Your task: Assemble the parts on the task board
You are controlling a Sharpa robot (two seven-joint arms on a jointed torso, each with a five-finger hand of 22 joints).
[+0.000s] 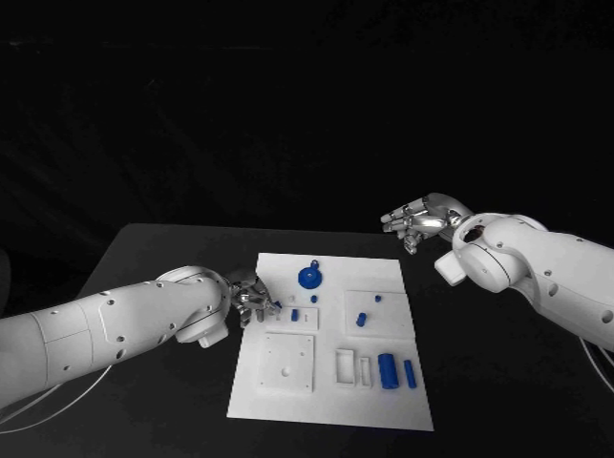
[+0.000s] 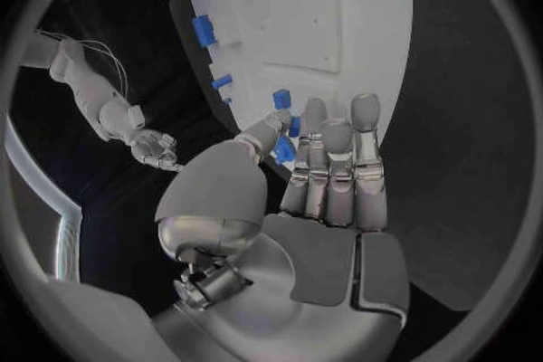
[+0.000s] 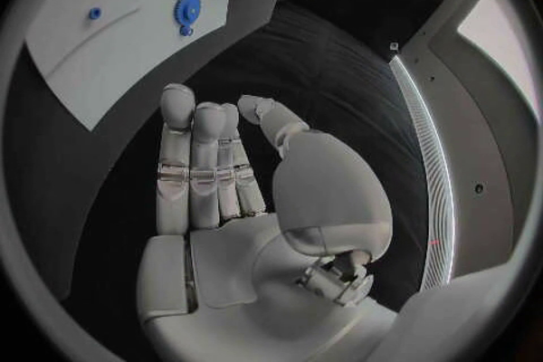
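Note:
The white task board (image 1: 390, 405) lies in the middle of the black table. A round blue part (image 1: 309, 277) stands near its far edge, and several small blue parts sit further in, among them blue blocks (image 1: 387, 369) at the near right. My left hand (image 1: 252, 298) is at the board's left edge. In the left wrist view this left hand (image 2: 311, 172) pinches a small blue part (image 2: 284, 149) between thumb and fingers, just over the board (image 2: 339, 0). My right hand (image 1: 424, 218) hovers off the board's far right corner. In the right wrist view the right hand (image 3: 215, 172) holds nothing, its fingers straight.
A white square block (image 1: 288, 361) lies on the board's near left, with white slots (image 1: 346, 366) beside it. Black table (image 1: 169, 258) surrounds the board on all sides. The right wrist view shows the round blue part (image 3: 186, 9) and the board (image 3: 90, 45) ahead of the fingers.

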